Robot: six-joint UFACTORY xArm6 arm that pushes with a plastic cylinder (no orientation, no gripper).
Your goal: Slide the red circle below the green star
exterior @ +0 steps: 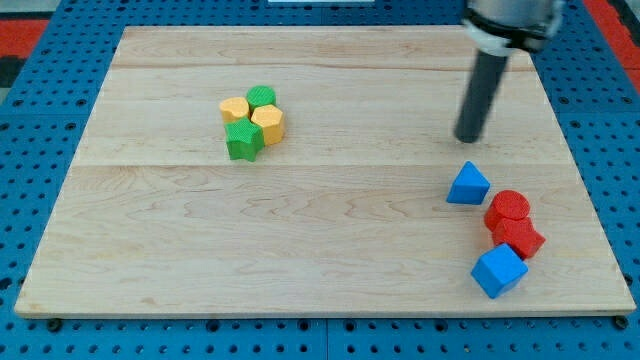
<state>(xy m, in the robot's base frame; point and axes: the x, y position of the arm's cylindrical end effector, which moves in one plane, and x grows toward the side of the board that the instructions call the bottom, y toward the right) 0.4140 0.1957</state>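
Observation:
The red circle lies near the board's right edge, touching a second red block just below it. The green star sits at the upper left of the board, in a tight cluster with a yellow heart, a green round block and a yellow hexagon-like block. My tip stands at the upper right, above the blue triangle and up-left of the red circle, touching no block.
A blue cube lies below the second red block near the board's lower right corner. The wooden board rests on a blue perforated base. The board's right edge is close to the red blocks.

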